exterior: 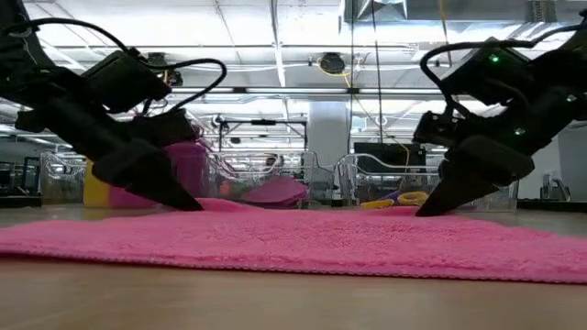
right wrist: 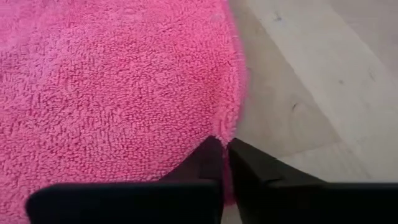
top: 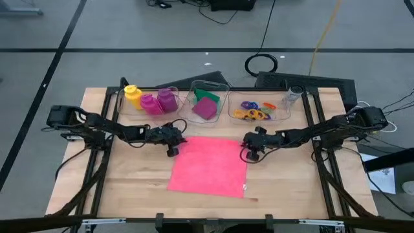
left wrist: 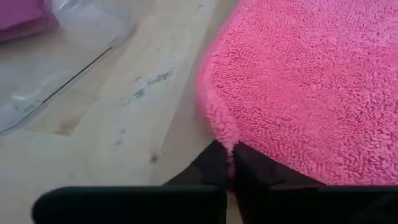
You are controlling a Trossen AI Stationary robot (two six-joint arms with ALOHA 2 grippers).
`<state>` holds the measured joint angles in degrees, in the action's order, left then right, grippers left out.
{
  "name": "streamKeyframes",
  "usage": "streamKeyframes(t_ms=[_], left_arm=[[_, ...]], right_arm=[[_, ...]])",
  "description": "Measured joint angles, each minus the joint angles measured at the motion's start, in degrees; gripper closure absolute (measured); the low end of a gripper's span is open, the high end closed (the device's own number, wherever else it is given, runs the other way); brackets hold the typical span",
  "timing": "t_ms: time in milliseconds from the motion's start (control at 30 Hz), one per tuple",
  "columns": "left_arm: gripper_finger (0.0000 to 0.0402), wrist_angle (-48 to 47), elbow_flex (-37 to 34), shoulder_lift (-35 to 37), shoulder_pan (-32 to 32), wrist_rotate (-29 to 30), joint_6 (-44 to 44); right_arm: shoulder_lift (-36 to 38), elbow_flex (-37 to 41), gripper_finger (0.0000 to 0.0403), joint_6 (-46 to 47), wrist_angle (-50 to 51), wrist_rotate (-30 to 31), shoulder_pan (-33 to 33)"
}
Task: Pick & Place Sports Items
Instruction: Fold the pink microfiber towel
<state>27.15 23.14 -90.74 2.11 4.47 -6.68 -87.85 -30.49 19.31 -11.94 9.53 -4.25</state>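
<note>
Lying flat mid-table [top: 116,194] on pale wood: fluffy pink cloth [top: 210,165], squarish, looped terry pile. Pinched shut on its far left corner, left claw [top: 172,151]; pinched shut on its far right corner, right claw [top: 249,155]. Behind, clear plastic bins [top: 259,116], glossy and thin-walled.

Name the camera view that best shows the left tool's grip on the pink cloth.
Left wrist view: the left tool is shut on the pink cloth's edge, seen close. The high view shows it at a far corner; the low view shows only its tip on the cloth; the right wrist view misses it.
</note>
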Motion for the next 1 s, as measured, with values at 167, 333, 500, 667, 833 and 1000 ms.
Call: streamKeyframes(t_ms=[167,333,500,667,833,1000], left_arm=[[0.0395,0.79,0.00,0.00,-0.01,-0.02,2.15],[0.0398,3.69,0.00,-0.01,-0.25,-0.12,4.31],[0.0399,4.55,0.00,0.00,-1.67,0.14,6.08],[0.0400,4.53,0.00,0.00,-3.55,1.57,6.21],[0.0400,5.09,0.00,0.00,-5.48,2.32,6.53],[0.0400,5.15,0.00,0.52,-7.29,3.56,6.60]], right_arm=[[-0.02,0.04,0.0401,-2.16,-0.77,0.22,0.00],[-0.08,0.12,0.0403,-3.73,-2.85,0.28,-0.02],[-0.15,0.17,0.0403,-4.66,-4.72,-0.78,-0.65],[0.12,0.17,0.0403,-5.70,-7.22,-0.84,-2.70],[2.62,0.17,0.0403,-6.56,-7.39,-0.76,-4.38],[6.27,0.15,0.0403,-6.55,-7.29,-0.73,-6.17]])
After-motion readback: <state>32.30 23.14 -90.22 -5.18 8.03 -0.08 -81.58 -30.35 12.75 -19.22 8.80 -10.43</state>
